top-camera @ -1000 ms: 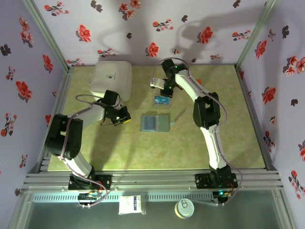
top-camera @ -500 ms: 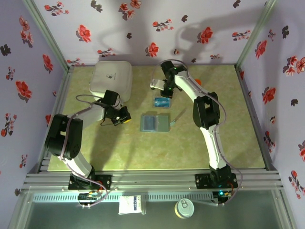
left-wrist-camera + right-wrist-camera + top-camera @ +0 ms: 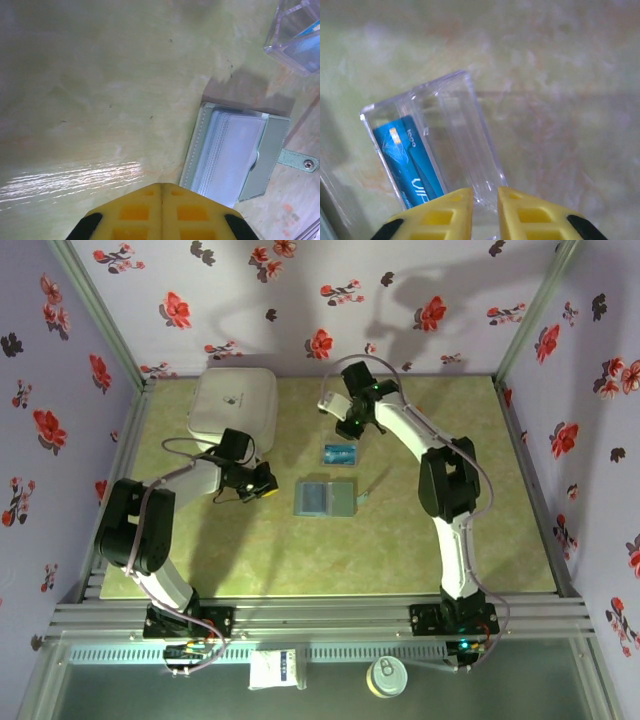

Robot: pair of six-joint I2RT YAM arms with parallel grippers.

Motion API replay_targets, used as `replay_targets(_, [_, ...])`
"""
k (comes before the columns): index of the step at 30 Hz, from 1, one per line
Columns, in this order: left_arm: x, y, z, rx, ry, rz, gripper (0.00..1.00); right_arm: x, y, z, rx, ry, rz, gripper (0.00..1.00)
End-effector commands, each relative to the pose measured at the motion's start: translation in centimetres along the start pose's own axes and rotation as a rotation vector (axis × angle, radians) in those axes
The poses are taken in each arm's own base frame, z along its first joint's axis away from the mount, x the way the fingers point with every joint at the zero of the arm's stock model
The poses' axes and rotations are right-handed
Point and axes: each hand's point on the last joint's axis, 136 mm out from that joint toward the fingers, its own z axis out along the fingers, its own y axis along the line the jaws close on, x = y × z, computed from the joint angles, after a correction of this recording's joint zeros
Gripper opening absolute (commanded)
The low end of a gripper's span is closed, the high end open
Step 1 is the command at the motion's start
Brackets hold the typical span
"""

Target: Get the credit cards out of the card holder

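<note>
The card holder [image 3: 325,497] lies open on the table's middle, grey-blue, with clear sleeves [image 3: 227,155] showing and its studded tab [image 3: 300,162] at the side. One blue credit card [image 3: 340,453] rests inside a clear plastic piece [image 3: 445,140] just behind the holder. My right gripper [image 3: 349,431] hovers at the far end of that clear piece, open by a narrow gap [image 3: 485,200], with the clear wall's edge running under the gap. My left gripper [image 3: 264,484] sits left of the holder, shut and empty [image 3: 161,187].
A big white rounded box [image 3: 233,405] stands at the back left, close behind the left arm. Flowered walls close in the table [image 3: 480,530] on three sides. The clear piece [image 3: 297,35] also lies beyond the holder in the left wrist view.
The right gripper's jaws have parted a little and its wrist has drawn back from the clear piece, which now lies flat. The left arm has not moved.
</note>
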Motion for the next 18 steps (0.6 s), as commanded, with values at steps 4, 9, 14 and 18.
replay_targets(4, [-0.5, -1.9, 1.6, 0.042, 0.017, 0.014, 0.03, 0.3, 1.1, -1.4, 0.099, -0.071, 0.600, 0.29])
replay_targets(9, [-0.4, -2.5, 2.6, 0.060, 0.010, 0.022, 0.03, 2.8, 4.2, -1.1, 0.185, -0.011, 0.918, 0.30])
replay_targets(14, [-0.1, -2.4, 3.3, 0.065, 0.018, 0.017, 0.03, 3.6, 7.1, 0.9, 0.174, 0.030, 1.033, 0.41])
replay_targets(18, [0.2, -2.2, 3.5, 0.063, 0.029, 0.019, 0.03, 3.9, 7.2, 2.1, 0.225, 0.037, 1.061, 0.57])
